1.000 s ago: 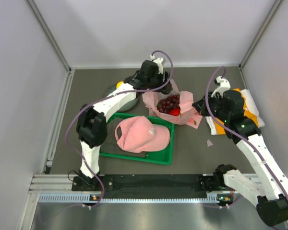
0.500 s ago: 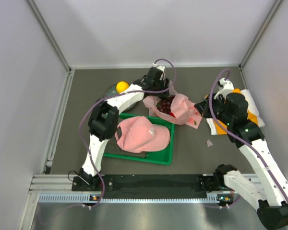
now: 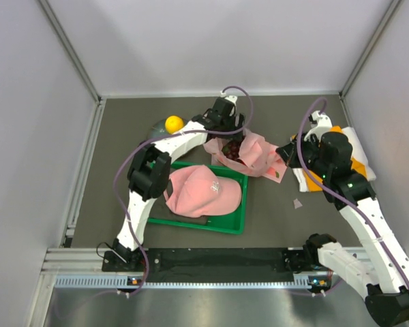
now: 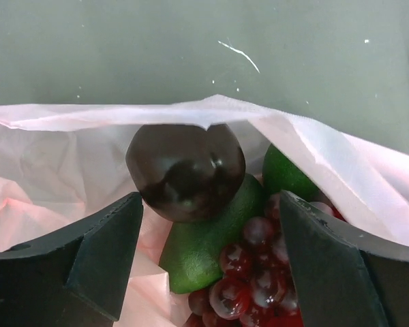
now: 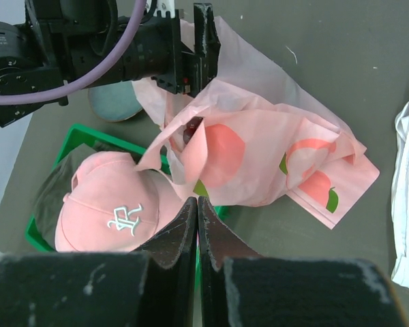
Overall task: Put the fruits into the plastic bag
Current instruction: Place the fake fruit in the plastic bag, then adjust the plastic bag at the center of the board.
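Observation:
The pink plastic bag [image 3: 259, 151] with peach prints lies at mid-table, its mouth toward my left arm. My left gripper [image 3: 226, 138] hangs over the mouth, open and empty [image 4: 211, 208]. Between its spread fingers a dark brown round fruit [image 4: 185, 170] rests on a green avocado [image 4: 204, 238], beside dark red grapes [image 4: 259, 272] and a second avocado [image 4: 286, 174], all inside the bag [image 4: 68, 170]. My right gripper [image 3: 282, 151] is shut [image 5: 198, 201], its tips at the bag's tented edge [image 5: 245, 157]. A yellow citrus [image 3: 174, 124] sits outside the bag, on a grey dish.
The grey dish [image 3: 157, 129] lies left of the bag. A pink baseball cap [image 3: 201, 191] lies in a green tray [image 3: 240, 219] just in front of the bag. White and orange cloths [image 3: 354, 160] lie by the right wall.
My left gripper has moved down at the bag's mouth, uncovering more of the citrus. The bag's mouth has drawn narrower and the red fruit is now hidden. The right arm has barely moved.

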`<state>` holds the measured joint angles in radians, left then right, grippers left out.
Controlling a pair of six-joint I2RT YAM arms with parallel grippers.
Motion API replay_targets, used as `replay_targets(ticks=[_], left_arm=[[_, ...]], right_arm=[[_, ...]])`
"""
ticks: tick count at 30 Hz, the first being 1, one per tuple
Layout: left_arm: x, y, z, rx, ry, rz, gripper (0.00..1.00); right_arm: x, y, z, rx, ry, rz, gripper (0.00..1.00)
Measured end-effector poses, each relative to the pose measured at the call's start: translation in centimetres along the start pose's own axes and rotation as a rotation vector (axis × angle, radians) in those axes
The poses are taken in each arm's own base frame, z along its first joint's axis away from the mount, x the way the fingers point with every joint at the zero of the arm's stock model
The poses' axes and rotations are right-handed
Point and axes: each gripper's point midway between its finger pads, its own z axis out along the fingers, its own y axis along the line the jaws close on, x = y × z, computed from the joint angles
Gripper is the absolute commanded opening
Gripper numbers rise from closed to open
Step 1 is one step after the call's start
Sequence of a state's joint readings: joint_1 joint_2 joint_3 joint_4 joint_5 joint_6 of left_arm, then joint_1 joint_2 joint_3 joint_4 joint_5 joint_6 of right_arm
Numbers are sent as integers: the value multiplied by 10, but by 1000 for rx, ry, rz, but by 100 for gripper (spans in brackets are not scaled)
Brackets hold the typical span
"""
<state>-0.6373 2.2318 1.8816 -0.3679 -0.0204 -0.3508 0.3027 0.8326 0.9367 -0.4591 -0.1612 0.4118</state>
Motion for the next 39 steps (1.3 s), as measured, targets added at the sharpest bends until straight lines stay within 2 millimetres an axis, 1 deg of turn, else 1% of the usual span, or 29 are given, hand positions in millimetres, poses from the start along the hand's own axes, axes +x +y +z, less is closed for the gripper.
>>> replay_targets(ticks=[5,9,11,12,13,17,18,20,23,26,29,31,34,37,39], left_arm=[[2,-3,-2,2,3,15,86],[0,-6,-8,6,-5,20,86],[-2,-7,-14,10,-10,21,87],[-3,-8,-18,12,-13,22,87],[-4,-9,-22,14,-18,22,87],[-11,-11,-38,22,-37,21,87],[-13,-12,-43,25,-45,21,87],[-17,-13,-52,30,-59,21,87],[-24,-16,-67,38,-80,21,88],[-34,-18,-81,46,-108,25,89],[-44,-16,-94,27,-143,36,90],[-51,-9,-102,-6,-170,38,91],[-54,5,-111,-43,-187,26,93],[-59,32,-112,-82,-194,-13,94],[-60,55,-110,-109,-197,-48,94]], right_arm=[[0,0,0,0,0,0,0],[0,0,0,-4,2,-6,1],[1,2,0,-17,6,-11,6],[1,4,0,-24,9,-14,12],[2,5,0,-30,11,-17,13],[6,7,4,-46,34,-32,26],[8,7,7,-48,44,-37,34],[14,7,13,-50,71,-45,44],[24,8,21,-53,109,-62,52],[32,13,28,-66,145,-92,58],[35,22,34,-83,161,-141,60],[34,27,36,-88,161,-170,61],[30,32,42,-82,155,-214,61],[26,34,49,-70,151,-252,61],[27,34,54,-62,160,-277,61]])
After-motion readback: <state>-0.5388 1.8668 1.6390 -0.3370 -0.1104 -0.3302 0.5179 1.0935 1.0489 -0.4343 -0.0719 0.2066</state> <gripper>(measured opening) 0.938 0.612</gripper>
